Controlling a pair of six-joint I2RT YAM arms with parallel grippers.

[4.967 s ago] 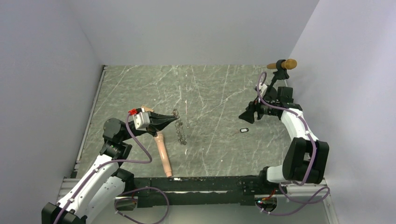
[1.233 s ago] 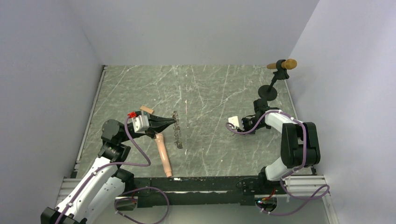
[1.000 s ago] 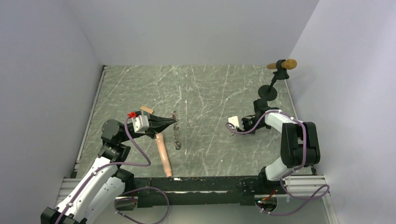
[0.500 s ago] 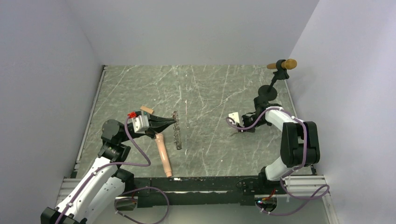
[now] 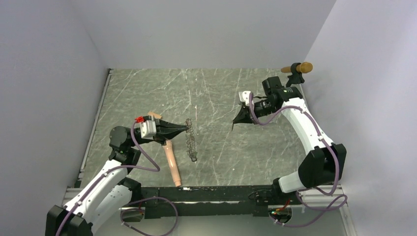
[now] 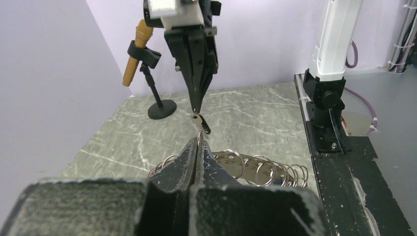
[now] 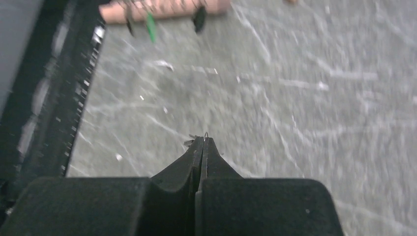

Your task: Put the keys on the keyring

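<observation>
Keyring (image 5: pixel 191 143) rings are lined up along a stiff metal strip in the air above the marble table (image 5: pixel 221 93), left of centre. The strip's far end is being pinched by the left gripper (image 5: pixel 185 129), whose fingers are pressing together on 1 ring. In the left wrist view the other rings are fanning out behind the tips. 1 small dark key (image 6: pixel 202 124) is dangling from the right gripper (image 5: pixel 237 120), whose fingers are pressing together on its top. That gripper is hanging in the air to the right, apart from the keyring. More keys, 1 of them green (image 7: pixel 150 27), are showing only as blurs beside the peach cylinder (image 5: pixel 171 162), which is lying just near-left of the strip. A tan-handled stand (image 5: pixel 296 69) is sitting in the far right corner.

The step in hand looks like carrying the held key across to the pinched ring. To do it well, the left arm should be holding the ring steady and raised. The right arm should be travelling slowly so the key is not swinging, and lining up the key's hole with the ring's split. Neither the hole nor the split is clear enough to judge alignment.
</observation>
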